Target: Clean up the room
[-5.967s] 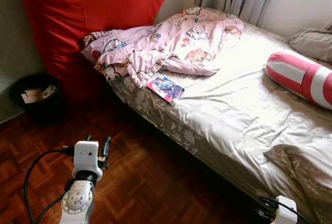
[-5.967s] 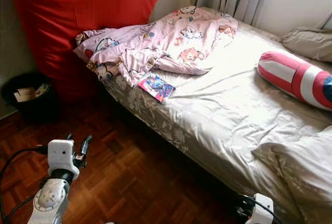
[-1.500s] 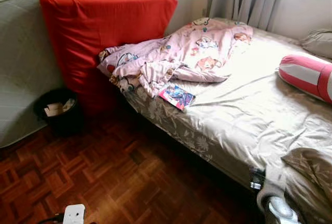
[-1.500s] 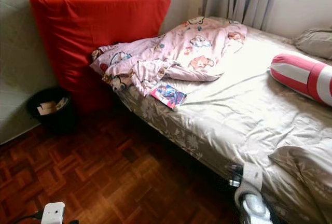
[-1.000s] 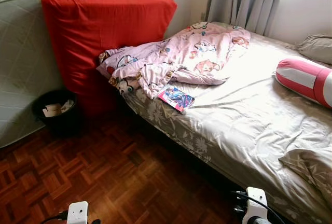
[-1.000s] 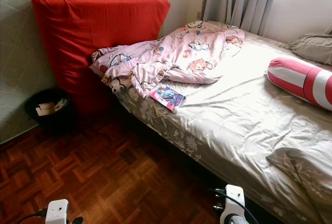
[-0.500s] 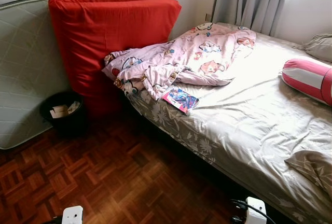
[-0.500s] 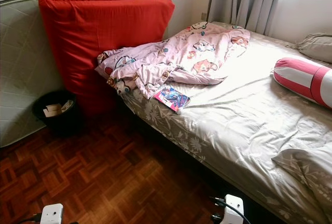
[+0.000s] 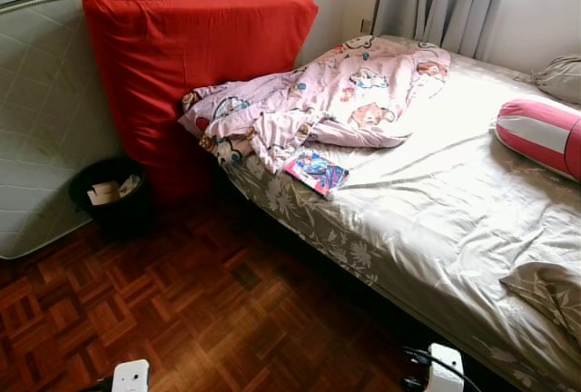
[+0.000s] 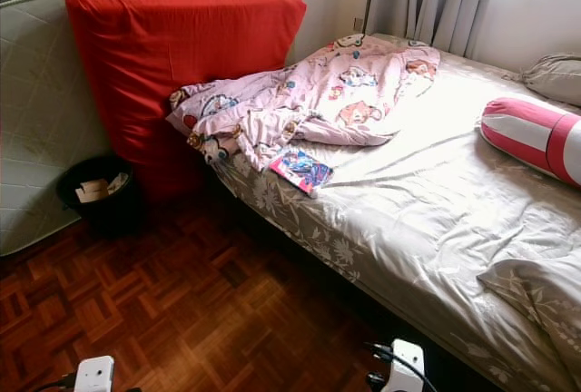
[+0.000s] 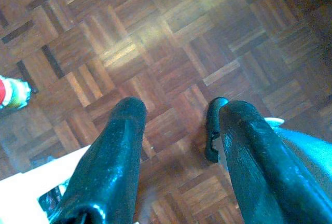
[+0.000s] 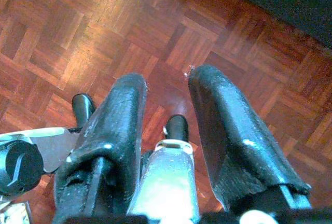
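Two arms cropped low, book [image 9: 315, 173] beside blanket [image 9: 318, 102]

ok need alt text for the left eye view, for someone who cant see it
A bed with a rumpled beige sheet holds a crumpled pink cartoon-print blanket, a colourful booklet near its edge and a red and white striped bolster. Big red cushions lean beside the bed, with a black waste bin on the parquet floor.
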{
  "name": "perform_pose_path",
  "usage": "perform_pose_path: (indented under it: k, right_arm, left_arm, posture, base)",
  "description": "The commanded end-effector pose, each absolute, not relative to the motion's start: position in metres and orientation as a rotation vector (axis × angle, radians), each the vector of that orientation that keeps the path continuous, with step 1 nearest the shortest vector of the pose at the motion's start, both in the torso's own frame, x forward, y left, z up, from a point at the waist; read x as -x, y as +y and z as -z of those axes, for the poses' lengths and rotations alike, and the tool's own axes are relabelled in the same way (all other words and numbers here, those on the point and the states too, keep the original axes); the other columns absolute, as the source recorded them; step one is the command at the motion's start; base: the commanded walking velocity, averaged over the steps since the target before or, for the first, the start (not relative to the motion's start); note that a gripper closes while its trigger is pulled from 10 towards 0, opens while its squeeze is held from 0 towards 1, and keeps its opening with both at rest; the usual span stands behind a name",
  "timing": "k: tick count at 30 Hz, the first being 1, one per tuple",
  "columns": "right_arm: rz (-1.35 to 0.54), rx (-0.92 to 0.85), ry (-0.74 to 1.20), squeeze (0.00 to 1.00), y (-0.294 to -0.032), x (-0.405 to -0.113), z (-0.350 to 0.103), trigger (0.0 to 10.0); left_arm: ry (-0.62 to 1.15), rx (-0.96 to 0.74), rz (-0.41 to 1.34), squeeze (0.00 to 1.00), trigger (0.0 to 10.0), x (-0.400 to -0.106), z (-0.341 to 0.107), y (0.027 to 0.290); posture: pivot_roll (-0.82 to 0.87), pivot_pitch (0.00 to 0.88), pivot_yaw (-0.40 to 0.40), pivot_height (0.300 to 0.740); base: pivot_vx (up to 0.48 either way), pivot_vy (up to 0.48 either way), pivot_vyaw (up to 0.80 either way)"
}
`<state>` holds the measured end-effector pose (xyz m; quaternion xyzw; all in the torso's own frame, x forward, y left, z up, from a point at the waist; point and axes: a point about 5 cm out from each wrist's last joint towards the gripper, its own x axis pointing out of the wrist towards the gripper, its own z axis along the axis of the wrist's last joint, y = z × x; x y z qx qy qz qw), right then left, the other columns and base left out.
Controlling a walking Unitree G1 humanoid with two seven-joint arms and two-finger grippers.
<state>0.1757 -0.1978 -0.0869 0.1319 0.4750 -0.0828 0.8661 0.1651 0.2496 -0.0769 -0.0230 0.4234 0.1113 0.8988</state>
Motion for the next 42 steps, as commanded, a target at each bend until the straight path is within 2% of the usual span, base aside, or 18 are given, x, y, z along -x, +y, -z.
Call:
perform_pose_path:
  k: [1, 11, 16, 28, 42]
  right_arm:
    - [0.198, -0.277, 0.99, 0.0, -0.202, -0.176, 0.086, 10.0]
    - [0.319, -0.26, 0.938, 0.0, -0.227, -0.177, 0.081, 10.0]
    - [0.319, -0.257, 0.96, 0.0, -0.23, -0.163, 0.086, 10.0]
    - [0.305, -0.288, 0.954, 0.0, -0.227, -0.16, 0.087, 10.0]
    - [0.334, -0.319, 0.956, 0.0, -0.248, -0.147, 0.087, 10.0]
  left_arm:
    - [0.892, 0.038, -0.229, 0.0, 10.0, -0.165, 0.078, 0.249]
    - [0.887, 0.016, -0.174, 0.0, 10.0, -0.172, 0.077, 0.239]
    - [0.888, 0.018, -0.167, 0.0, 10.0, -0.17, 0.079, 0.237]
    - [0.907, 0.014, -0.152, 0.0, 10.0, -0.156, 0.082, 0.243]
    - [0.942, 0.019, -0.161, 0.0, 10.0, -0.141, 0.088, 0.241]
  posture:
    - [0.08, 0.0, 0.007, 0.74]
    - [0.05, 0.0, -0.011, 0.74]
    - [0.05, 0.0, -0.024, 0.74]
    - [0.04, 0.0, -0.022, 0.74]
    - [0.05, 0.0, -0.013, 0.74]
  base:
    - [0.0, 0.0, 0.0]
    - [0.0, 0.0, 0.0]
    - [0.0, 0.0, 0.0]
    - [0.0, 0.0, 0.0]
    - [0.0, 0.0, 0.0]
